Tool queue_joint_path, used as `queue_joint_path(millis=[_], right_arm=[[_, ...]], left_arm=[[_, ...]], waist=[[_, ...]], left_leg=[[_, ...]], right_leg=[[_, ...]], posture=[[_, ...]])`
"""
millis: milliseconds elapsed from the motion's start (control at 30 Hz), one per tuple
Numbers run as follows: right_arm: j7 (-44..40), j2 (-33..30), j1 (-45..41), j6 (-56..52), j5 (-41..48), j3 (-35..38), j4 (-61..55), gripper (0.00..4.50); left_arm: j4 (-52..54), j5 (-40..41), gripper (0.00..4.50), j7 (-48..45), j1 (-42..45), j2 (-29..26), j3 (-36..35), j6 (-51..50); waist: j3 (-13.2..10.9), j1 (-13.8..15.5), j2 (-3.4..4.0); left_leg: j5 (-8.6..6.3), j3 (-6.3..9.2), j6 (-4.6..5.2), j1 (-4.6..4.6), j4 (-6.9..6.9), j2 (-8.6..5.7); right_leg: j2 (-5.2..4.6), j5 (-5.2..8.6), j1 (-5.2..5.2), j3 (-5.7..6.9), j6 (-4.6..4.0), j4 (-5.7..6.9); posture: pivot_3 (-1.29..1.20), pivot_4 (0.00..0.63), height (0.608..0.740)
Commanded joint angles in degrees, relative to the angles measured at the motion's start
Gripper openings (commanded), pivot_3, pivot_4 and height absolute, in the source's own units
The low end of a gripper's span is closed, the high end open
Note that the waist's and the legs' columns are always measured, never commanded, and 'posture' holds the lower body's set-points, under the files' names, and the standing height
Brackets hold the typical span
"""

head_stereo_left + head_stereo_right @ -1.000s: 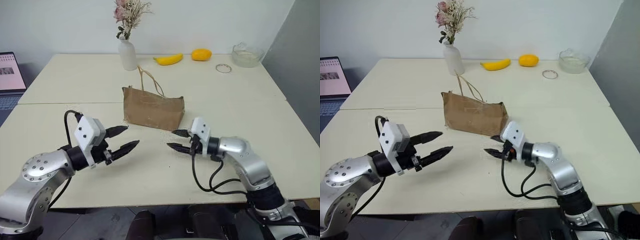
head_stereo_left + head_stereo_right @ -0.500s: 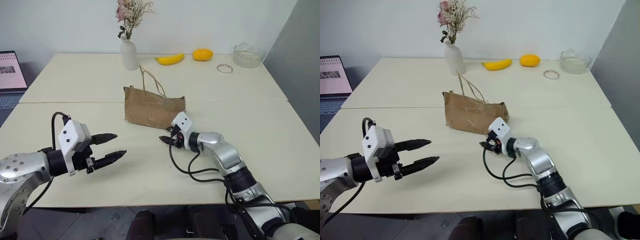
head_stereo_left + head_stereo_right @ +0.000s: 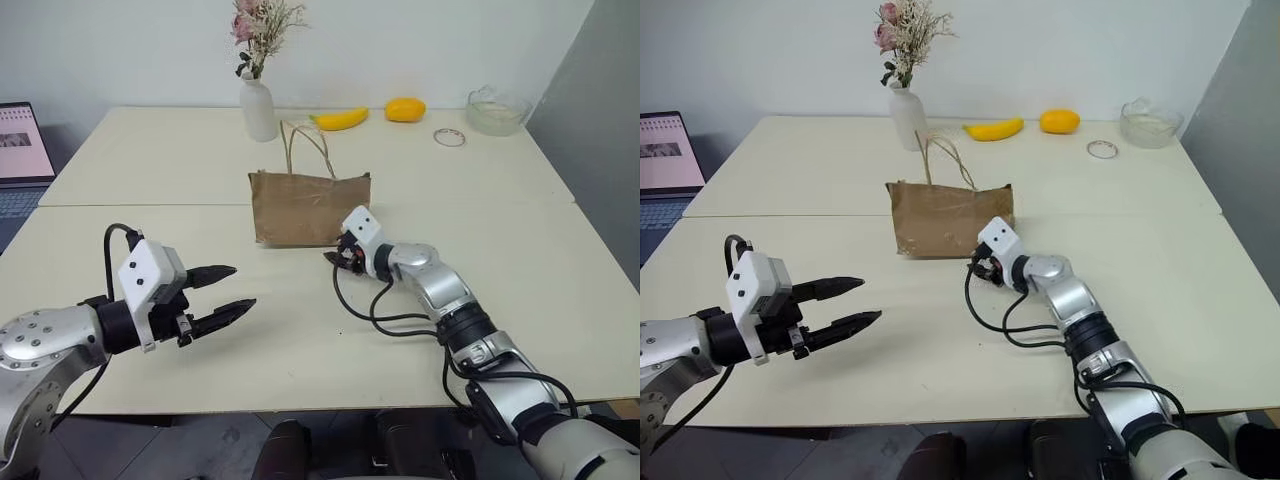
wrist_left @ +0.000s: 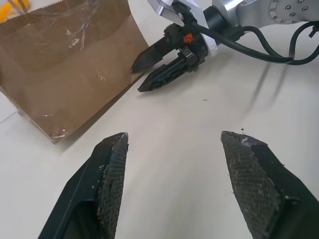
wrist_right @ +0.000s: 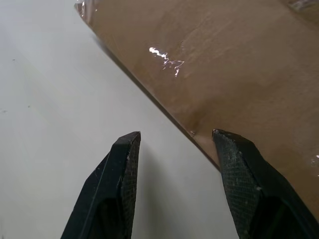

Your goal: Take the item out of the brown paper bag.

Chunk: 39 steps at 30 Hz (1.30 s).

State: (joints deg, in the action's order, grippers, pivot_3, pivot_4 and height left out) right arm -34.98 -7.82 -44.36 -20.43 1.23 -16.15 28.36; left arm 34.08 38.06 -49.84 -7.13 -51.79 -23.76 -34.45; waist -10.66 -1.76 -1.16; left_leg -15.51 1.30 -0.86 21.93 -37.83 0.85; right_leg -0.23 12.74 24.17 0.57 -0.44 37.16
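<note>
The brown paper bag (image 3: 308, 208) stands upright in the middle of the table, its cord handles (image 3: 305, 150) rising above it. The item is hidden. My right gripper (image 3: 333, 258) is open, low at the bag's near right bottom corner. In the right wrist view its fingertips (image 5: 130, 142) straddle bare table, and the bag's bottom edge (image 5: 149, 99) runs up against one of them. My left gripper (image 3: 240, 287) hangs open and empty above the table, well short of the bag on its left. The left wrist view shows the bag (image 4: 70, 64) and the right gripper (image 4: 139, 74) beside it.
At the back of the table stand a white vase with dried flowers (image 3: 257, 108), a banana (image 3: 338, 119), an orange-yellow fruit (image 3: 404, 109), a metal ring (image 3: 448, 137) and a glass bowl (image 3: 493, 110). A laptop (image 3: 20, 150) sits off the left edge.
My right gripper has reached forward and left to the bag's bottom corner. The bag, leaning before, now stands squarer with its handles upright. The left gripper has drawn back a little to the left and toward the near edge.
</note>
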Motion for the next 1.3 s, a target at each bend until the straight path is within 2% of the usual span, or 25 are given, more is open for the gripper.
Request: queue_joint_path(millis=[33, 200, 300, 333, 400, 467, 533, 733, 767, 967, 1033, 1167, 1300], right_arm=[[-1.31, -0.2, -0.79, 0.23, 0.82, 1.34, -3.98, 2.39], [-7.67, -2.57, 4.16, -3.44, 3.34, -0.38, -17.1, 2.39], [-11.1, -5.54, 8.18, -6.04, 7.36, 0.9, -29.81, 2.39], [-10.93, -6.24, 9.24, -7.05, 8.43, 1.82, -33.22, 2.39], [-7.12, -6.82, 12.13, -7.23, 9.35, 5.55, -41.08, 2.39], [-4.55, -8.21, 15.74, -10.37, 10.21, 8.03, -50.17, 2.44], [-3.51, -9.62, 18.38, -14.47, 11.77, 8.73, -56.82, 2.44], [-0.92, -13.35, 22.77, -23.87, 16.7, 10.52, -69.99, 2.44], [-0.44, -13.78, 23.18, -25.02, 17.33, 10.87, -71.24, 2.44], [3.66, -15.57, 25.51, -29.67, 19.65, 14.08, -75.77, 2.44], [4.49, -15.91, 25.66, -30.34, 20.22, 14.77, -76.22, 2.44], [5.62, -17.3, 26.31, -31.12, 21.09, 15.99, -77.05, 2.44], [5.77, -19.05, 27.72, -31.55, 22.3, 17.16, -77.87, 2.44]], left_arm=[[1.33, 0.03, 3.11, 0.47, 0.93, 0.25, 0.37, 0.67], [0.09, 0.36, 3.11, 3.15, 3.82, 1.54, 0.63, 0.07], [-3.75, -0.47, 3.11, 8.45, 10.78, 3.36, 2.19, -1.71], [-5.37, -0.97, 3.11, 9.8, 13.15, 3.91, 2.9, -2.14], [-10.84, -7.7, 3.11, 9.26, 18.12, 2.54, 8.06, 2.01], [-18.29, -13.59, 2.72, 8.93, 24.56, 2.32, 12.74, 6.27], [-24.9, -15.77, 2.25, 8.41, 30.37, 3.3, 14.85, 8.71], [-48.64, -24.76, 0.26, 7.94, 48.3, 7.67, 20.9, 19.52], [-52.68, -26.1, 0.04, 7.53, 51.13, 8.63, 21.84, 21.61], [-86.87, -36.93, 0.04, 7.46, 71.27, 15.84, 28.74, 37.4], [-94.82, -39.57, 0.04, 8.92, 75.95, 17.63, 29.69, 41.45], [-104.6, -43.15, 0.04, 11.13, 82.27, 20.65, 30.66, 43.94], [-108.41, -46.78, 0.04, 5.13, 83.15, 21.88, 32.74, 44.85]], waist=[[0.0, 0.0, 0.0], [0.0, 0.2, 0.0], [0.0, 0.52, 0.0], [0.0, 0.55, -0.01], [0.01, 0.71, -0.01], [0.01, 0.82, -0.01], [0.03, 1.1, -0.05], [0.02, 1.18, -0.09], [0.02, 1.31, -0.11], [0.0, 1.66, -0.19], [-0.01, 1.65, -0.22], [-0.03, 1.43, -0.26], [-0.03, 1.32, -0.26]], left_leg=[[0.0, 0.0, 0.0, 0.0, 0.0, 0.0], [0.0, 0.03, 0.0, 0.02, 0.0, 0.0], [0.0, 0.05, 0.0, 0.03, 0.0, -0.02], [0.0, 0.09, 0.0, 0.03, -0.02, -0.04], [0.0, 0.08, 0.0, 0.01, -0.04, -0.04], [0.01, 0.06, 0.0, -0.03, -0.05, -0.08], [0.01, 0.07, -0.01, 0.0, -0.04, -0.12], [0.01, -0.01, -0.01, 0.07, -0.03, -0.1], [0.01, 0.0, -0.01, 0.08, -0.03, -0.12], [0.01, -0.12, 0.0, 0.17, -0.1, -0.25], [0.0, -0.19, 0.0, 0.23, -0.11, -0.29], [0.0, -0.36, 0.01, 0.47, -0.13, -0.24], [0.0, -0.36, 0.02, 0.57, -0.13, -0.25]], right_leg=[[0.0, 0.0, 0.0, 0.0, 0.0, 0.0], [-0.02, 0.0, -0.01, 0.03, 0.01, -0.02], [-0.04, -0.01, -0.01, 0.04, 0.03, -0.02], [-0.03, -0.02, -0.03, 0.09, 0.04, -0.01], [-0.03, -0.05, -0.06, 0.07, 0.09, 0.02], [0.08, -0.05, -0.06, 0.07, 0.1, 0.04], [0.1, -0.05, -0.06, 0.09, 0.1, 0.03], [0.09, -0.05, 0.0, 0.06, 0.11, -0.04], [0.09, -0.05, -0.01, 0.07, 0.12, -0.03], [0.1, -0.06, -0.03, 0.19, 0.14, -0.08], [0.1, -0.09, -0.01, 0.24, 0.2, -0.13], [0.08, -0.08, 0.19, 0.2, 0.31, -0.16], [0.08, -0.05, 0.27, 0.21, 0.35, -0.16]], posture=[[0.0, 0.15, 0.74], [0.0, 0.15, 0.74], [0.0, 0.15, 0.74], [0.0, 0.15, 0.74], [0.0, 0.15, 0.74], [0.0, 0.15, 0.74], [0.0, 0.15, 0.74], [0.0, 0.15, 0.74], [0.0, 0.15, 0.74], [0.0, 0.15, 0.74], [0.0, 0.15, 0.74], [0.0, 0.15, 0.74], [0.0, 0.15, 0.74]])
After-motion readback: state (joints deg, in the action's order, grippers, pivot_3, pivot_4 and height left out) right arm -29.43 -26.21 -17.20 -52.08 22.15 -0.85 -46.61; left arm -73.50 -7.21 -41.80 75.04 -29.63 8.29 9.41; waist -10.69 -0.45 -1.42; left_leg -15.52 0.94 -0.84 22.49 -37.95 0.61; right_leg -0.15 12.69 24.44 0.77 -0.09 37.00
